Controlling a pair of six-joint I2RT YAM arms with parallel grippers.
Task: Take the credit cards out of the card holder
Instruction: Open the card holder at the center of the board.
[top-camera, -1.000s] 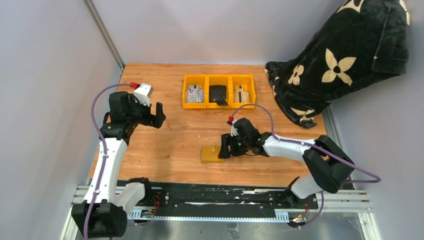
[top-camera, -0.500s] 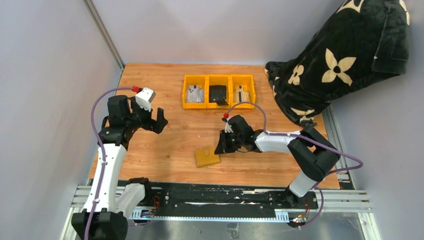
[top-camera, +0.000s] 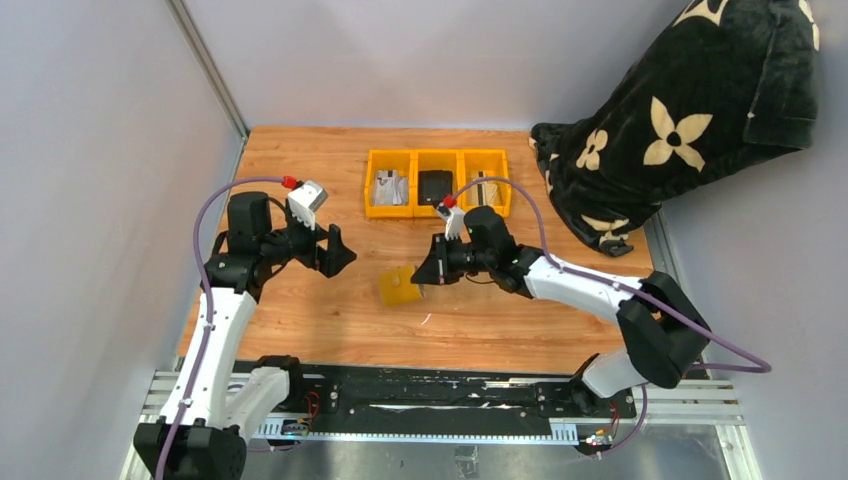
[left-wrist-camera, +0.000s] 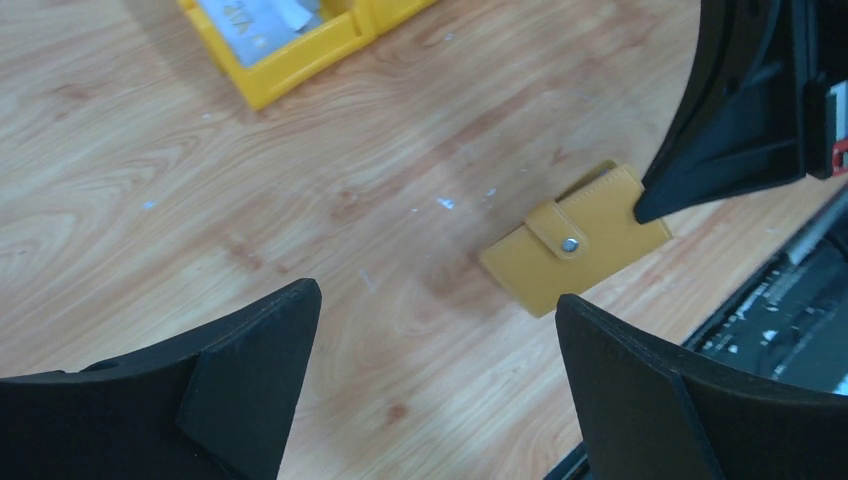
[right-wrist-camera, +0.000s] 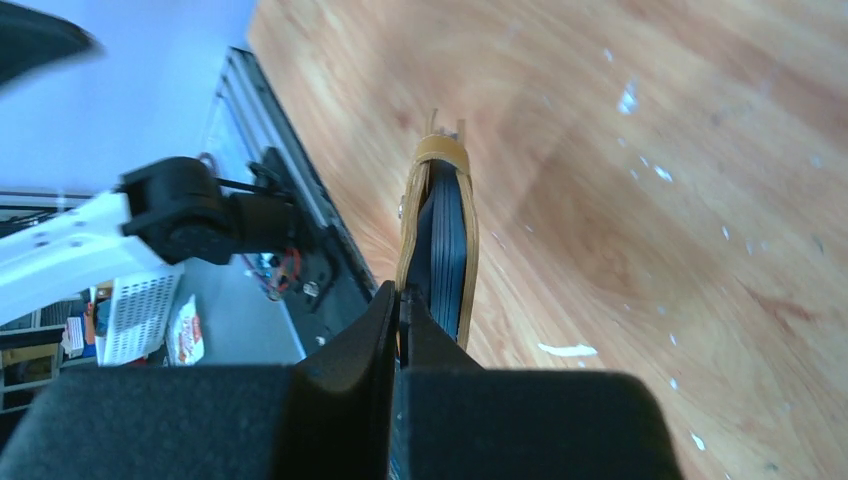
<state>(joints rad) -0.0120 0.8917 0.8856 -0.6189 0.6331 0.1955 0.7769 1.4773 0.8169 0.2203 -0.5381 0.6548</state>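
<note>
While the left claw is seen wide open near it, the yellow wallet, snapped shut, is pinched by one edge in the closed right claw, sticking out in front of it.

Matt mustard-yellow leather wallet, shiny metal snap; smooth grained wooden tabletop; glossy yellow plastic bins; plush black flowered blanket.
</note>
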